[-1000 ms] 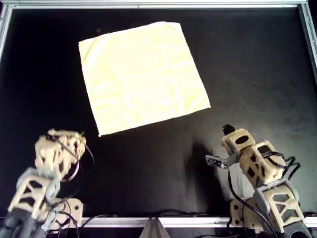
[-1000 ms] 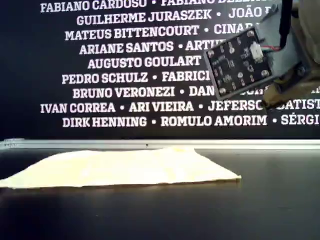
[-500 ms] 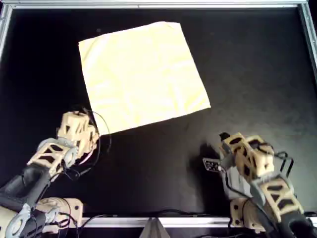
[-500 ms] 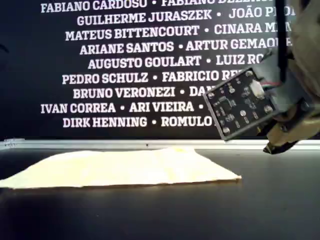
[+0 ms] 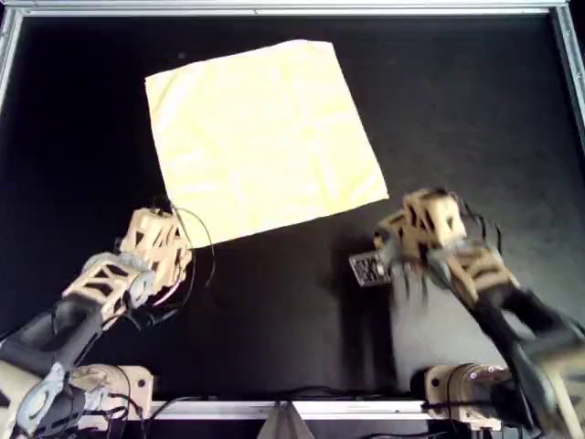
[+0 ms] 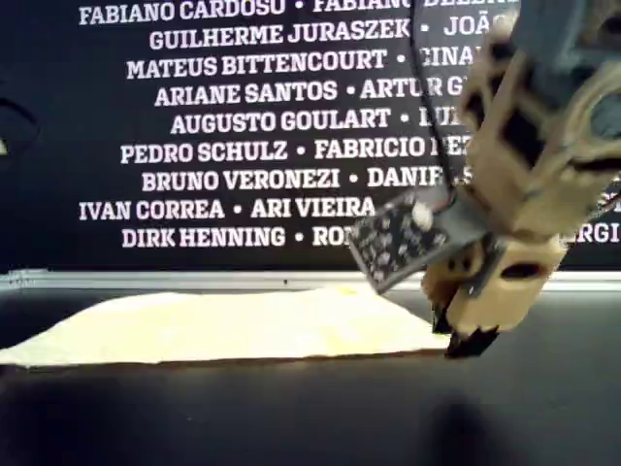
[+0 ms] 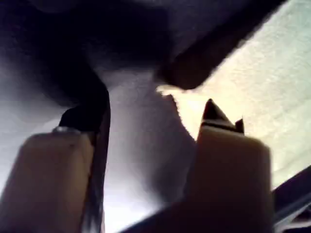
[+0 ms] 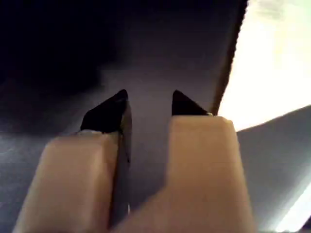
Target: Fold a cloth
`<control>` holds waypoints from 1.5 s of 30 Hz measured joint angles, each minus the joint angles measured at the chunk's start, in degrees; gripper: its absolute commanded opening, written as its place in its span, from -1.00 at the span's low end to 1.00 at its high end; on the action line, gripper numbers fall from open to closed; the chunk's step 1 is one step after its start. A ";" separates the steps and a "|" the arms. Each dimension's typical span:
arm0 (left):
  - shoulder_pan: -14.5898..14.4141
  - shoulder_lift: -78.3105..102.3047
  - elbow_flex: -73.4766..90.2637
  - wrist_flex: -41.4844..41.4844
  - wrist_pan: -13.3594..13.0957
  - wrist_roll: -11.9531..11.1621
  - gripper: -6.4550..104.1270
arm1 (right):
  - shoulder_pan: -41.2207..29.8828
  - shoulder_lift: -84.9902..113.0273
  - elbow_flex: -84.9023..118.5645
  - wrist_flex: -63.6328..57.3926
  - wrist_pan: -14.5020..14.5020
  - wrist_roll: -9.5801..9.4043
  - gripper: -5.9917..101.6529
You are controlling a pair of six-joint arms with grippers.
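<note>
Cloth [image 5: 260,137] — flat, square, corners skewed

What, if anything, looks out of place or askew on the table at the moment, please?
Only the cloth stands out a little: it lies flat but turned, so in the overhead view its straight edges run at a slant to the table frame, and faint creases cross it. Nothing looks spilled or damaged.

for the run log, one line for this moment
cloth flat, unfolded | my first gripper open at its corner | my second gripper open
</note>
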 measured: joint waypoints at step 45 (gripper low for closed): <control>0.00 -18.19 -14.06 -0.79 -0.26 0.09 0.36 | -5.01 -26.89 -32.26 0.00 -0.62 -0.53 0.01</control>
